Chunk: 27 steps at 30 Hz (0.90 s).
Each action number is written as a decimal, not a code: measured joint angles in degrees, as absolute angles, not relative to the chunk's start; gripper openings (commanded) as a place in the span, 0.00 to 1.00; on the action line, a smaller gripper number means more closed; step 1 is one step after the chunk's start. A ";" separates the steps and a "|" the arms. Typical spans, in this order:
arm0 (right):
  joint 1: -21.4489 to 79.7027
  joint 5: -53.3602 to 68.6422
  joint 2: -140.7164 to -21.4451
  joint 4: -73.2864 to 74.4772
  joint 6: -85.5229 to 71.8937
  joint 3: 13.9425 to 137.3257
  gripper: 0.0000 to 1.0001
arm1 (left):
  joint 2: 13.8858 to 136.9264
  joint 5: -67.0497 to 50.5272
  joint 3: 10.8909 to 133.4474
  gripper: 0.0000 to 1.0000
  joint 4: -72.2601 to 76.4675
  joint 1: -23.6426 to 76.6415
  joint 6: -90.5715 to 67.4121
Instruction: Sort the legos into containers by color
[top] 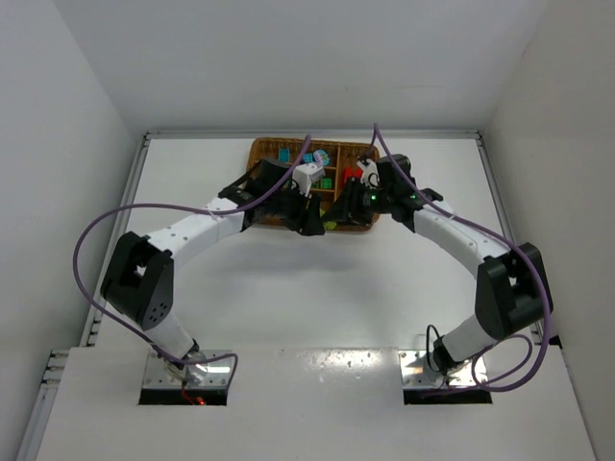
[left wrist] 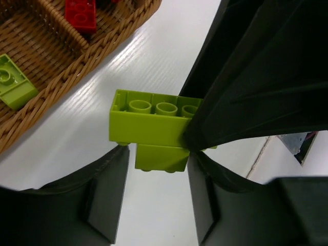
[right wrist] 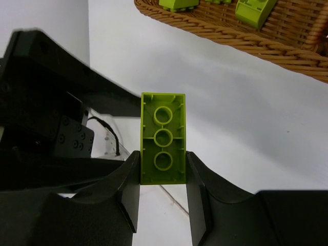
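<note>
Jaws of right gripper (right wrist: 163, 156) clamping lime brick (right wrist: 163, 128), hollow side showing. Left gripper (left wrist: 157, 152) flanking smaller lime piece (left wrist: 161, 160) stuck beneath it, grip unclear. Probably pulling pair apart; wicker tray (left wrist: 102, 46) waiting just beyond left fingertips.

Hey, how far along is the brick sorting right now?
Done: red brick and a lime brick lie in separate slots of the wicker tray. In hand: left pincer is still closing on, and right pincer grips, joined lime bricks beside the tray. Remaining: separating them, probably, and dropping them beside that lime brick.
</note>
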<state>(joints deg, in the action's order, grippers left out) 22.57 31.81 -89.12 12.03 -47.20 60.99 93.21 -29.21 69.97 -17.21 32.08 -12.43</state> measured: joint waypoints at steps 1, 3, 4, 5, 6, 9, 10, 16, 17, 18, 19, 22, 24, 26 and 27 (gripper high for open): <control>22.57 31.75 -89.12 11.92 -47.22 60.99 0.03 | 93.34 -29.41 70.13 0.50 -17.26 32.18 -12.47; 22.46 31.77 -89.12 11.62 -47.40 60.99 0.03 | 93.80 -29.69 70.52 0.40 -17.34 32.51 -12.53; 22.39 31.75 -89.12 11.62 -47.48 60.99 0.03 | 93.97 -29.58 70.67 0.37 -17.45 32.60 -12.71; 22.35 31.66 -89.12 11.57 -47.64 60.99 0.03 | 94.02 -29.61 70.70 0.32 -17.47 32.67 -12.71; 22.31 31.66 -89.12 11.53 -47.81 60.99 0.03 | 94.02 -29.47 70.72 0.23 -17.45 32.71 -12.56; 22.24 31.66 -89.12 11.49 -47.97 60.99 0.03 | 94.02 -29.28 70.76 0.00 -17.45 32.73 -12.67; 22.17 31.75 -89.12 11.53 -48.01 60.99 0.03 | 94.02 -29.21 70.76 0.00 -17.41 32.75 -12.69; 20.84 33.52 -90.94 13.15 -47.72 62.57 0.03 | 93.86 -29.06 69.91 0.00 -16.29 32.05 -13.13; 20.80 33.61 -91.09 13.28 -47.81 62.72 0.03 | 93.69 -29.30 69.34 0.00 -15.64 31.70 -13.19; 20.78 33.69 -91.26 13.17 -48.07 62.83 0.03 | 93.41 -29.47 68.66 0.00 -14.87 31.51 -13.39; 20.75 34.00 -91.55 12.86 -48.36 62.89 0.03 | 92.95 -29.50 67.90 0.00 -14.31 31.38 -13.47; 19.84 34.39 -92.99 12.19 -49.08 63.61 0.03 | 91.33 -28.45 64.99 0.00 -14.70 29.74 -13.80; 19.18 34.20 -94.78 12.01 -49.54 64.88 0.03 | 91.07 -27.38 63.92 0.00 -15.18 27.97 -14.26; 18.74 33.65 -96.36 11.35 -49.91 65.98 0.03 | 91.07 -25.93 63.51 0.00 -15.51 26.74 -14.72; 18.70 33.43 -96.90 10.83 -50.11 66.26 0.03 | 91.07 -24.99 63.51 0.00 -15.66 26.37 -15.20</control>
<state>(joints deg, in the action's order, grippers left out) 18.70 33.43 -96.90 10.83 -50.11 66.26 91.07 -24.99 63.51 -15.66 26.37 -15.20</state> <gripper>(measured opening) 0.360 0.424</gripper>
